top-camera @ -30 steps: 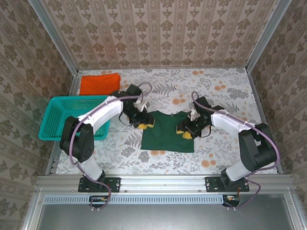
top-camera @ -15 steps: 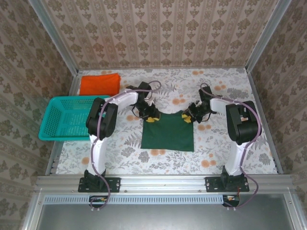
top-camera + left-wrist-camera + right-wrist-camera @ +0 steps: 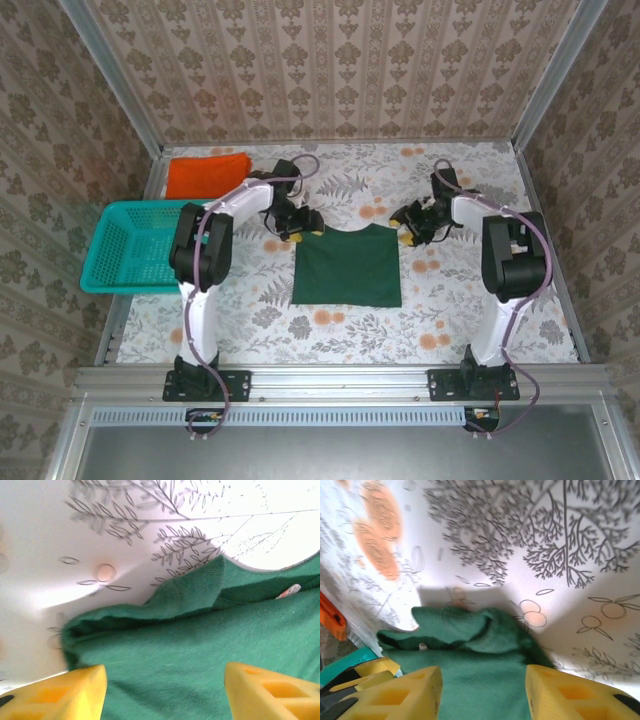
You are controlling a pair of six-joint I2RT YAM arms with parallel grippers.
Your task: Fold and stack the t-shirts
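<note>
The soft dark green cloth t-shirt lies folded in the middle of the desk, far from the bright orange cloth t-shirt. My left fingers and right fingers hang open and empty at the green one's top corners. It looks light and floppy, so I'd pinch the thick folded edges.

The green t-shirt is soft, matt knit cloth; the counter wears a smooth printed covering; the basket is teal plastic mesh.

a lab test booth: wallpapered panels in an aluminium frame.
</note>
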